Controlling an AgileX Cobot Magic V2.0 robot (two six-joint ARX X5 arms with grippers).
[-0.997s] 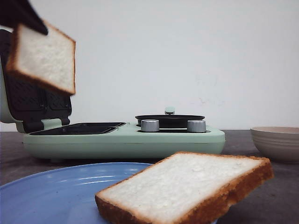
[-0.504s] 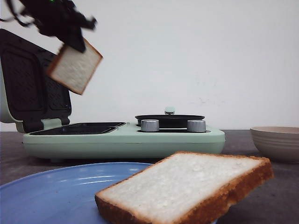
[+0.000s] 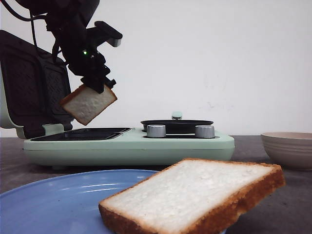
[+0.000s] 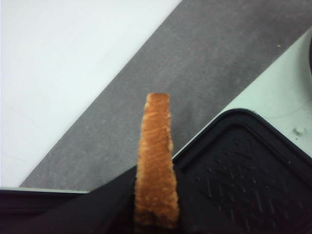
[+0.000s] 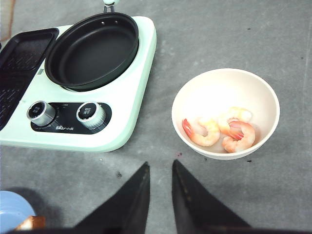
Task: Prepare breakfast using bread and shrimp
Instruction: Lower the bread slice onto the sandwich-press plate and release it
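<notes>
Left fingers (image 3: pixel 100 84) clamped on bread (image 3: pixel 88 103), tilted over the sandwich plate (image 3: pixel 80 133) for drop-in; right fingers (image 5: pixel 160 185) slightly apart, idle.

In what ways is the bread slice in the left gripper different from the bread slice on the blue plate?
The held slice hangs in the air above the sandwich maker's open tray, tilted on a corner; the plate slice lies nearly flat on the blue plate. The left gripper pinches the held slice at its upper edge, while nothing touches the plate slice. Both have white crumb and brown crust.
</notes>
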